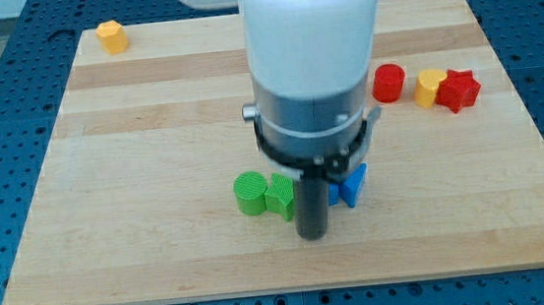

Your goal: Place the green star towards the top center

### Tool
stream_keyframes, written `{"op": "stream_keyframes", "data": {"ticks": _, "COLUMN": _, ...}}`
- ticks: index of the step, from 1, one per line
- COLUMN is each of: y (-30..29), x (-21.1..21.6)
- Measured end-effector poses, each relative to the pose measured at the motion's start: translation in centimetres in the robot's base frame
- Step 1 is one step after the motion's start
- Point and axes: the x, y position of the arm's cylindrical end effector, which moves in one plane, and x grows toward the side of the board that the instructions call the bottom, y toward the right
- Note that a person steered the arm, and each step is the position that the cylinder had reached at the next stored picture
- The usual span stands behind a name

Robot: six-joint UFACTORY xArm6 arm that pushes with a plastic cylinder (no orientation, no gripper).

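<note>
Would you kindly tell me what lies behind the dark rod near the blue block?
Behind the rod, my tip covers the gap between the green star and the blue block. The green cylinder adjoins the star. Whether the star and blue block touch is hidden.

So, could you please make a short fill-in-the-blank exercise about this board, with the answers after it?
1. My tip sits just to the view's right of the ____ star.
2. The green cylinder lies on the view's ____ of that star.
3. The red cylinder is on the view's ____ side of the board.
4. The block in the top left corner is ____.

Answers: green; left; right; yellow
</note>
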Motion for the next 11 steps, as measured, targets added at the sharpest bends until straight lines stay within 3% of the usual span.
{"op": "stream_keyframes", "data": {"ticks": 1, "y": -2.7, "x": -1.8}}
{"op": "stream_keyframes", "data": {"ticks": 5, "y": -5.2, "x": 0.9}}
{"op": "stream_keyframes", "data": {"ticks": 8, "y": -6.3, "x": -10.0}}
{"op": "stream_keyframes", "data": {"ticks": 11, "y": -5.6, "x": -9.0}}
